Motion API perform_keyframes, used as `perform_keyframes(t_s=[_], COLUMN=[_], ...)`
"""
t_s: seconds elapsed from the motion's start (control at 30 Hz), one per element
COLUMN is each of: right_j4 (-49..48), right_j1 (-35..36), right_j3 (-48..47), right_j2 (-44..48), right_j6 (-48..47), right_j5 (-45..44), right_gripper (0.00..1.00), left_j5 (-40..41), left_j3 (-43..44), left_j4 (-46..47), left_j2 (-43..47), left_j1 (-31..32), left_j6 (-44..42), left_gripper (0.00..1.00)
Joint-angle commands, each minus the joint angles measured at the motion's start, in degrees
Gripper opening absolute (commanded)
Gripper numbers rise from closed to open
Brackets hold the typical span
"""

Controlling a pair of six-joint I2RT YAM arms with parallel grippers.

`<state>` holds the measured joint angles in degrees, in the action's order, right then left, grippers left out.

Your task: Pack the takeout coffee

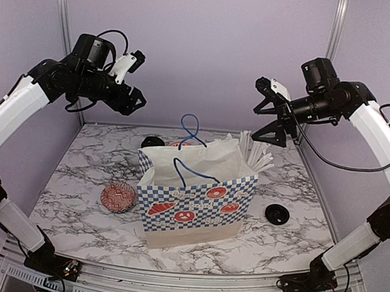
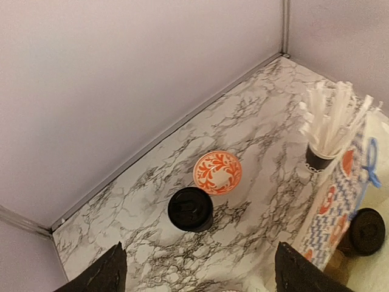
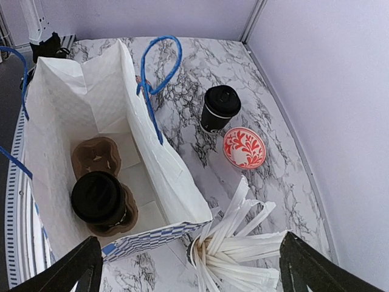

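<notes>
Takeout coffee shows from above only as one black lidded cup [image 1: 152, 142] peeking out behind the paper bag [image 1: 195, 199] on the marble-patterned table [image 1: 74, 172]. The bag is chequered blue and white with red pastry drawings and blue cord handles; its printed lettering is too small to read. A loose round black lid [image 1: 277, 214] lies to its right and a dark red patterned dish [image 1: 117, 197] to its left. Both arms are raised high with bent elbows, wrists turned inward. The left gripper [image 1: 137, 103] and the right gripper [image 1: 266, 117] both stand with fingers spread, empty.

From the left wrist, its two dark fingers sit wide apart over the table. Below, the lidded cup stands upright just beside a glossy orange-and-white leaf-patterned dish [image 2: 217, 172]. A black cup of white sticks [image 2: 319, 159] stands against the bag's side.

From the right wrist, its fingers also gape. Inside the white-lined bag a brown pulp carrier [image 3: 96, 157] holds a second lidded cup [image 3: 97, 198] in one hole, the other hole empty. No lettering on either cup can be read.
</notes>
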<state>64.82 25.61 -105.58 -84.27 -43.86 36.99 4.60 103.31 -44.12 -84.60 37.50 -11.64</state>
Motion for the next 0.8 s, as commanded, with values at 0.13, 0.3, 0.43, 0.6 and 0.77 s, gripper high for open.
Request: perform_keyframes(t_s=[0.13, 0.3, 0.43, 0.6, 0.77], right_j4=[-2.94, -2.65, -2.18, -1.59, -1.12], right_j1=[-1.0, -0.97, -1.0, -1.0, -1.0], right_j3=[4.55, 5.84, 5.91, 6.01, 5.46], right_j2=[-2.12, -2.61, -3.38, -4.35, -5.43], right_j6=[2.59, 2.16, 1.98, 1.54, 1.27], right_j5=[-5.3, -4.9, -3.99, -2.8, -1.86], right_gripper=[0.98, 0.96, 0.96, 0.95, 0.95], left_j5=[-0.48, -2.48, -3.17, -3.17, -3.0], left_j3=[10.4, 12.06, 12.84, 15.85, 18.39], left_j4=[-6.27, -6.51, -6.66, -7.12, -7.38], left_j2=[-18.59, -25.32, -29.42, -34.43, -38.23], left_j1=[-9.0, -9.19, -9.15, -9.14, -9.11], left_j6=[7.19, 6.83, 6.68, 8.05, 9.09], left_gripper=[0.82, 0.87, 0.89, 0.9, 0.9])
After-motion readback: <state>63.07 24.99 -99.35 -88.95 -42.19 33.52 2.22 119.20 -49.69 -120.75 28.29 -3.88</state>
